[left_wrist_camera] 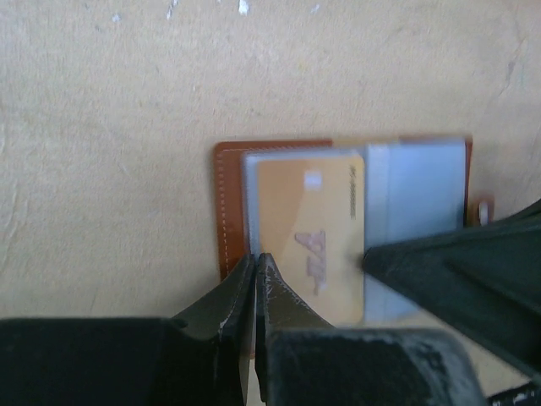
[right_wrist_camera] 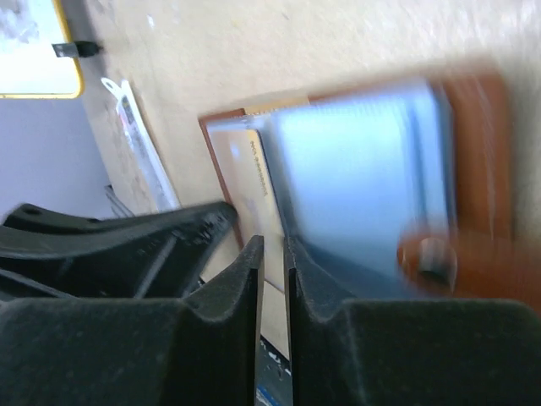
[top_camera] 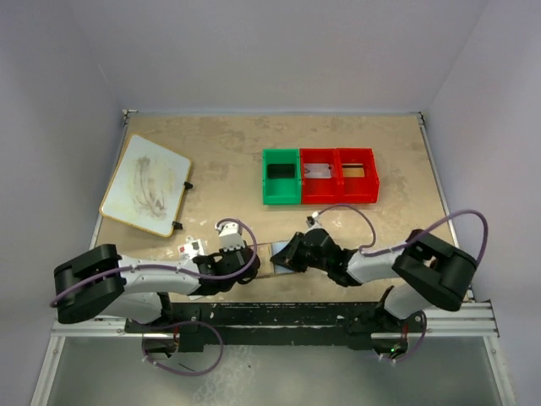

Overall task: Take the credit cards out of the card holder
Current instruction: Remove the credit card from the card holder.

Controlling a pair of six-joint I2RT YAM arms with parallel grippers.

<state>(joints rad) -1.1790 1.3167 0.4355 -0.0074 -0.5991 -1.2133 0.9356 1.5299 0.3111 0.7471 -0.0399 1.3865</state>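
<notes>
Left wrist: golden card (left_wrist_camera: 310, 245) in open brown card holder (left_wrist_camera: 230, 203).

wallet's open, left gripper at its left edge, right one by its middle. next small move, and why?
Probably: right gripper pulls the gold card a little further out, toward itself. The card still lies largely in the wallet pocket, the right jaws stand narrowly apart at its right edge, and the shut left gripper appears to pin the wallet's left edge.

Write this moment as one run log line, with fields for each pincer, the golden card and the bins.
left pincer: shut, at wallet edge | right pincer: narrow gap at golden card | card: still in pocket | silvery card: in red bin
</notes>
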